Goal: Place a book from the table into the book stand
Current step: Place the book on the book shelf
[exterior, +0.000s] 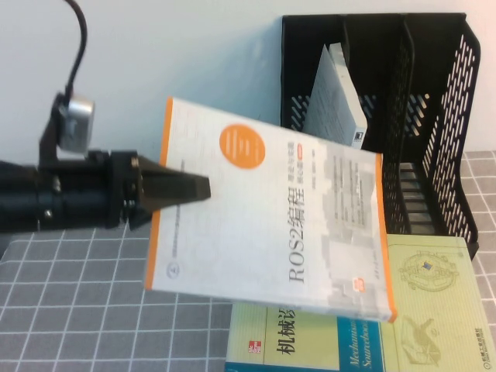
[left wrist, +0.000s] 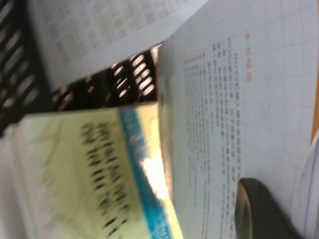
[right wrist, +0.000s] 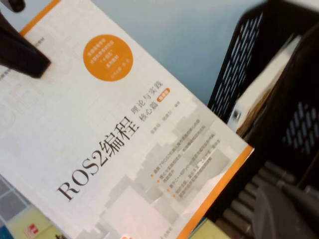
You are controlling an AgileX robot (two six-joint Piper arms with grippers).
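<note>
ROS2 programming book [exterior: 271, 213], white with orange edging, is held above the counter [exterior: 70, 302] at centre frame, jaws of the left gripper [exterior: 190, 190] clenched on its left edge. Black book stand [exterior: 434, 124] occupies upper right, one book [exterior: 335, 97] inside. Yellow-green book [exterior: 434, 310] lies lower right. Right gripper [right wrist: 286, 211]: jaws shut.

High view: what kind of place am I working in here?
Probably a lab test bench: grid-patterned mat, black mesh book stand, plain wall. Left gripper holds the ROS2 book; right gripper out of view.
</note>
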